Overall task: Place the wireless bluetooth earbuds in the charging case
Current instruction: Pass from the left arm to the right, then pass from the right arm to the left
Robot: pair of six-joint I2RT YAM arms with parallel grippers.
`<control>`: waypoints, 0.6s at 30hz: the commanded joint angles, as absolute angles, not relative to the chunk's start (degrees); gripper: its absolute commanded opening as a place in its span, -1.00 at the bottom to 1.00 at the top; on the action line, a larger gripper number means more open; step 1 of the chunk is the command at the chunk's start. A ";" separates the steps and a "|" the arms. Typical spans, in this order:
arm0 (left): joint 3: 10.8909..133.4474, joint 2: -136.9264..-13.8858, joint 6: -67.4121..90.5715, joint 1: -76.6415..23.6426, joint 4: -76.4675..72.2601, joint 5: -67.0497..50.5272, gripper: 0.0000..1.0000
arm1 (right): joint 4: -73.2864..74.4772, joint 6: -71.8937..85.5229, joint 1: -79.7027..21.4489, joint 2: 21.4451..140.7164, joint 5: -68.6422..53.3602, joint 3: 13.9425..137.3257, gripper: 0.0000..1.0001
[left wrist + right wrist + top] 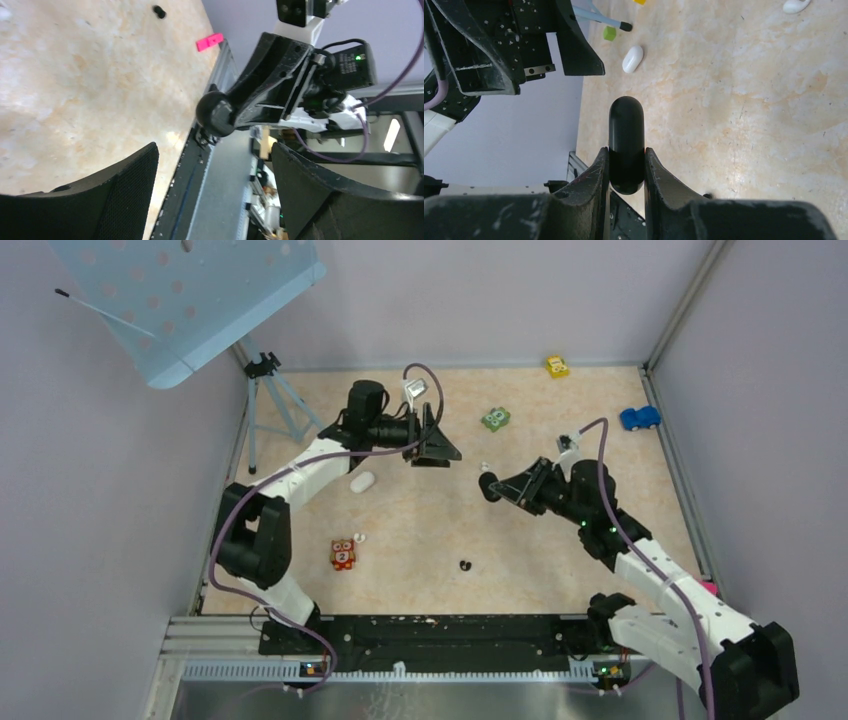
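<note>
- The right gripper was clamped narrow on the black charging case. Its fingers pressed the two flat sides, and the rounded end stuck out past the tips.
- The case was held up off the table. It looked shut, with no lid gap or bud pockets showing in any view.
- The left gripper stood wide open with nothing between its fingers. It faced the case from close by without touching it.
- The black earbud lay loose on the table, nearer the arm bases and well apart from both grippers.
- A small white bud lay just beside the orange owl figure. A white oval pod sat below the left arm.
- Judged step: the case was being presented in the air and no bud had been loaded.
- The next move probably called for the free left jaws to pry the lid open while the right kept the case steady. After that came a fine pinch on a tiny bud.
</note>
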State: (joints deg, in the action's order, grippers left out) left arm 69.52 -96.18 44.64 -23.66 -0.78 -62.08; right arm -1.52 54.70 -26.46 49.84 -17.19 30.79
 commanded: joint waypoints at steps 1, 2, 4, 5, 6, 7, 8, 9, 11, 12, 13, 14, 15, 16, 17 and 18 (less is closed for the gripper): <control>72.26 -89.09 29.35 -24.30 7.75 -54.60 0.72 | 5.22 58.46 -26.81 52.78 -16.71 37.09 -1.00; 71.65 -87.40 25.82 -25.00 9.36 -50.39 0.72 | 6.40 59.26 -26.81 54.13 -17.40 38.08 -1.00; 69.51 -83.99 18.39 -27.13 11.11 -42.15 0.72 | 8.52 61.24 -26.83 56.98 -19.37 40.49 -1.00; 68.34 -82.48 14.78 -29.14 11.50 -37.76 0.72 | 8.91 62.07 -26.82 58.30 -20.75 41.38 -1.00; 66.94 -80.78 10.39 -30.87 11.54 -33.01 0.71 | 9.54 62.99 -26.81 59.41 -22.07 42.44 -1.00; 65.44 -79.01 8.36 -32.70 11.10 -30.49 0.70 | 10.51 64.04 -26.81 60.70 -23.22 43.50 -1.00; 63.67 -77.44 4.69 -35.09 10.10 -25.55 0.68 | 12.19 64.57 -26.73 61.97 -24.23 45.41 -1.00; 61.86 -75.61 1.39 -37.58 9.07 -22.12 0.68 | 14.29 64.52 -26.72 63.18 -24.97 46.73 -1.00; 58.10 -71.96 -7.71 -41.88 5.51 -18.06 0.69 | 21.41 64.15 -26.75 65.76 -25.47 51.23 -1.00; 56.00 -70.39 -11.04 -43.58 3.73 -16.94 0.69 | 24.02 63.93 -26.66 67.21 -26.60 52.93 -1.00; 53.80 -68.86 -14.62 -45.31 1.35 -15.98 0.69 | 25.56 63.49 -26.56 68.70 -27.85 54.21 -1.00; 51.40 -67.16 -17.55 -46.84 -1.81 -14.79 0.68 | 26.27 63.43 -26.54 69.26 -29.09 54.81 -1.00; 48.78 -65.29 -20.04 -48.13 -5.54 -13.03 0.67 | 25.55 64.13 -26.50 69.46 -30.34 54.66 -1.00; 45.82 -63.52 -22.36 -49.12 -9.39 -12.29 0.67 | 23.84 66.08 -26.42 69.21 -31.71 53.84 -1.00; 42.61 -62.05 -24.17 -49.61 -12.50 -12.15 0.67 | 21.22 68.25 -26.23 68.88 -33.37 52.53 -1.00; 40.84 -60.95 -25.81 -49.92 -15.09 -12.09 0.67 | 18.53 70.75 -26.01 68.54 -34.86 50.93 -1.00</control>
State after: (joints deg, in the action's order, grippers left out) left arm 48.62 -66.28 -10.94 -48.25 -0.12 -19.29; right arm 20.73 63.99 -26.46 69.25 -27.46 51.86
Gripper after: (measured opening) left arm 0.836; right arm 0.202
